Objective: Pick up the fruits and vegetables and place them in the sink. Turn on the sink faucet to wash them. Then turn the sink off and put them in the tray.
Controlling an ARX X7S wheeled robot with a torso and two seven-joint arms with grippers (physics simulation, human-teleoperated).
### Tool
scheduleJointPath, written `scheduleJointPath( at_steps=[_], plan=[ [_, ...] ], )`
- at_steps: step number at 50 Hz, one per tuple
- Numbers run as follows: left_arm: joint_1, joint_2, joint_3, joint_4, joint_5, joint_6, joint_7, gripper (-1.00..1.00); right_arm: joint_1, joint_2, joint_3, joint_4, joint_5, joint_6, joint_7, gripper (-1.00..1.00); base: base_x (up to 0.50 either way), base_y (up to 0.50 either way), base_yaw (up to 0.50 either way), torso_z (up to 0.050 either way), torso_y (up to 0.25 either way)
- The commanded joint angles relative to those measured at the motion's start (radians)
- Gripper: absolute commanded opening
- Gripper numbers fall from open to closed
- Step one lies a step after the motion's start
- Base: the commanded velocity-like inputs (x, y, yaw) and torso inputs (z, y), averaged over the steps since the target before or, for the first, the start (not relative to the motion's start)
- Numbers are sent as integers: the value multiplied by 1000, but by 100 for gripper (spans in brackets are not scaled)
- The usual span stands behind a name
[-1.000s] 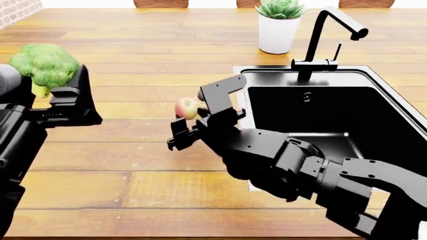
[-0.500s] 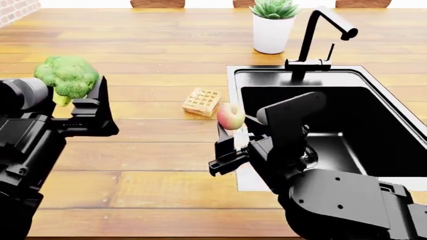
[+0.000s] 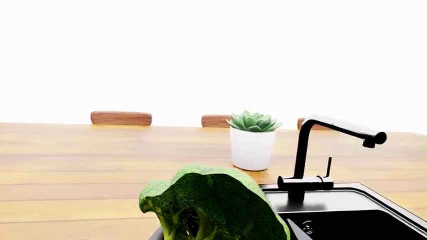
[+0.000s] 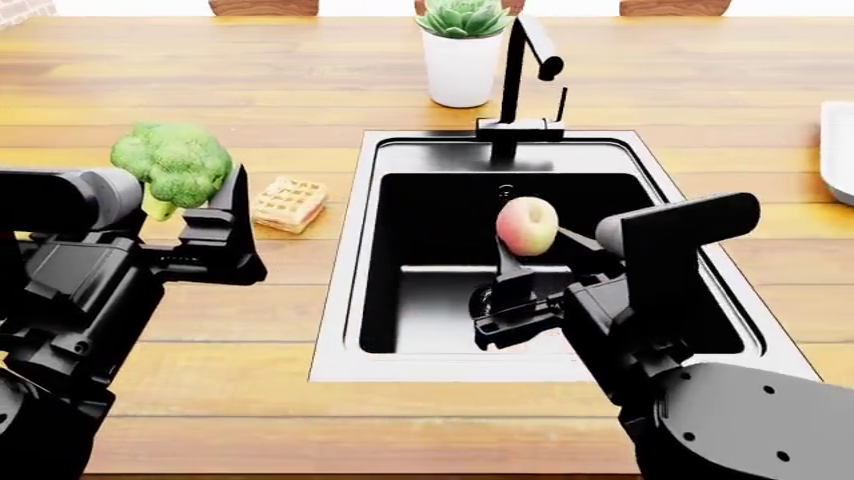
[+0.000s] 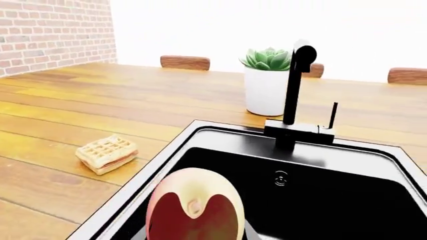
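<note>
Two loads up | my right gripper [image 4: 523,262] clamps the apple [image 4: 527,226], hanging over the black sink [image 4: 350,300] basin, inside its steel rim, open basin below | my left gripper [image 4: 200,205] grips the broccoli [image 4: 172,163] above bare wood, waffle [image 4: 290,204] just beside, sink edge beyond | faucet [image 4: 523,75] at far rim

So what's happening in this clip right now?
A two-armed robot is carrying produce to the sink. Its right tool holds the apple above the black basin, not yet released. Its left tool holds the broccoli up over the wooden counter, left of the sink, near a waffle. The faucet stands behind the basin beside a potted succulent; no water is visible. The basin looks empty.
</note>
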Motion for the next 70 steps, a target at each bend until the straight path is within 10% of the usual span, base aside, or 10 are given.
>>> scheduleJointPath(
  at_steps=[1, 25, 48, 70],
  plan=[
    [-4, 2, 27, -8, -3, 13, -10, -100, 3, 46, 17, -29, -9, 2, 15, -100, 0, -500, 0, 0, 0],
    [-2, -17, 113, -65, 61, 55, 24, -100, 37, 112, 34, -36, 29, 41, 30, -100, 0, -479, 0, 0, 0],
    [-482, -88, 254, -392, -72, -231, -93, -100, 486, 137, 124, 35, 398, 527, 40, -100, 0, 0, 0, 0, 0],
    [-519, -137, 319, -417, -118, -196, -123, -100, 517, 116, 133, 56, 413, 569, 54, -100, 320, 0, 0, 0, 1]
  ],
)
